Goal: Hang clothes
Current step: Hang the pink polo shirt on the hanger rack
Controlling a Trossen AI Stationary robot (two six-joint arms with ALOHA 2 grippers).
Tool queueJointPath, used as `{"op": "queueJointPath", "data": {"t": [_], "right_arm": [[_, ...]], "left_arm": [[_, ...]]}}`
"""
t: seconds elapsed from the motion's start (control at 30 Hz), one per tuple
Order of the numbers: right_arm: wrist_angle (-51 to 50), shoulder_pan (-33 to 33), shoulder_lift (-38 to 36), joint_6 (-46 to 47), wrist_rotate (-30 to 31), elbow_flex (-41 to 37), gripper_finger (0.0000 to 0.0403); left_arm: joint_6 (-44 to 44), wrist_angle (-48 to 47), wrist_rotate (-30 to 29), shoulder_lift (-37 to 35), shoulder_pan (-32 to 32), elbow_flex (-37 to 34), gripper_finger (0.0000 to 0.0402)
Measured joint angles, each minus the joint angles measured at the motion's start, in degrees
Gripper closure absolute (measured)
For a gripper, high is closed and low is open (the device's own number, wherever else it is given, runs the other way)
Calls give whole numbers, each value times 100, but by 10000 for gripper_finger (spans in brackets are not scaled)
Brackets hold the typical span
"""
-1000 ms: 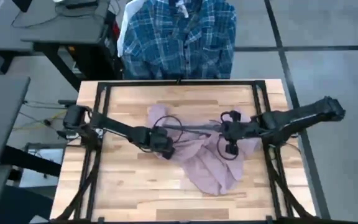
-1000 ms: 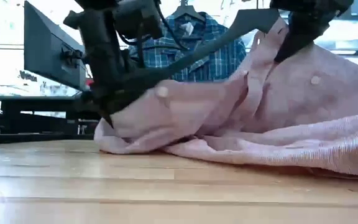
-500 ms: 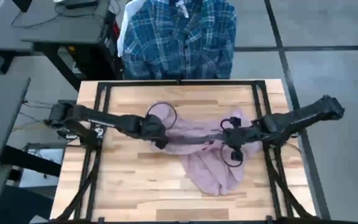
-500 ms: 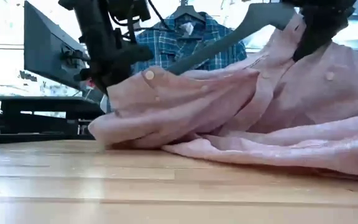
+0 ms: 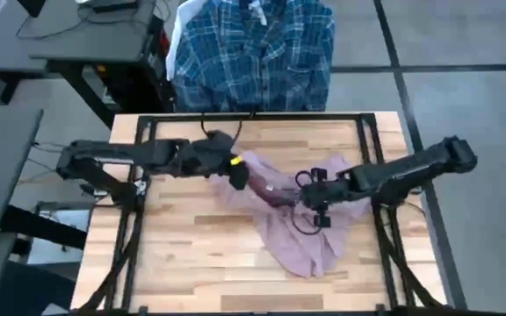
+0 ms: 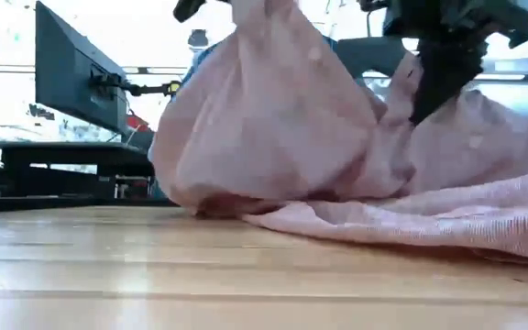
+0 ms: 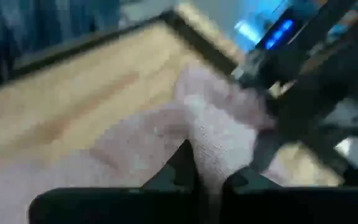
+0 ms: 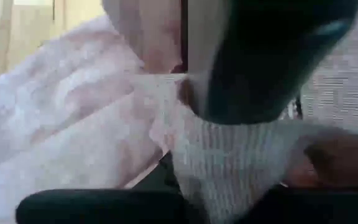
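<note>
The dusty pink shirt [image 5: 299, 230] lies bunched on the table's middle, one end raised. My left gripper [image 5: 235, 173] is shut on that raised end near the far edge. My right gripper [image 5: 313, 198] is shut on the shirt's middle folds, right of centre. A thin dark hanger arm [image 6: 375, 53] shows between the two grippers, mostly hidden by cloth. The blue-and-white plaid shirt [image 5: 251, 53] hangs beyond the far edge, with the white shirt [image 5: 178, 35] showing behind its left side. My left gripper pinches a bunched fold of the pink shirt [image 7: 211, 163] between its two fingers, coming from the table's left. The held end is lifted and hangs as a bag of cloth [image 6: 264, 119], while the rest stays on the table. My right gripper pinches a pale ribbed fold of the pink shirt [image 8: 229, 171] between its two fingers, coming from the table's right and slanting down. A dark rounded part [image 8: 272, 62] stands right above the fold. The cloth below it rests on the table [image 6: 447, 229].
A black frame [image 5: 253, 115] runs round the table's far and side edges. Bare wood [image 5: 191, 254] lies at the near left. A dark monitor on a stand [image 6: 71, 82] is beyond the table on the left.
My left gripper has gone up and toward the far edge, still shut on the pink shirt. The held end has risen from a low heap into a tall hanging bag, while the lower part has stayed on the table. My right gripper has shifted slightly toward the table's left.
</note>
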Motion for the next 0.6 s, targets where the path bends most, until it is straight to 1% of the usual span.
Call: {"op": "queueJointPath", "data": {"t": [0.13,0.2,0.33,0.4,0.47,0.6], "right_arm": [[326,-280,374,-65,-240,5,385],[599,-316,571,-58,-349,9,385],[1099,-332,863,293,-455,9,385],[1183,-439,902,601,-364,9,385],[1141,-625,862,757,-110,7,385],[1076,-943,450,521,286,-8,385]], "left_arm": [[389,12,-5,331,62,703,402],[601,2,-105,527,79,1012,402],[814,-72,-69,922,88,1605,402],[859,-229,-69,1044,-33,1836,402],[837,-437,-120,1111,-199,2011,402],[591,-1028,-442,1080,-553,2086,402]]}}
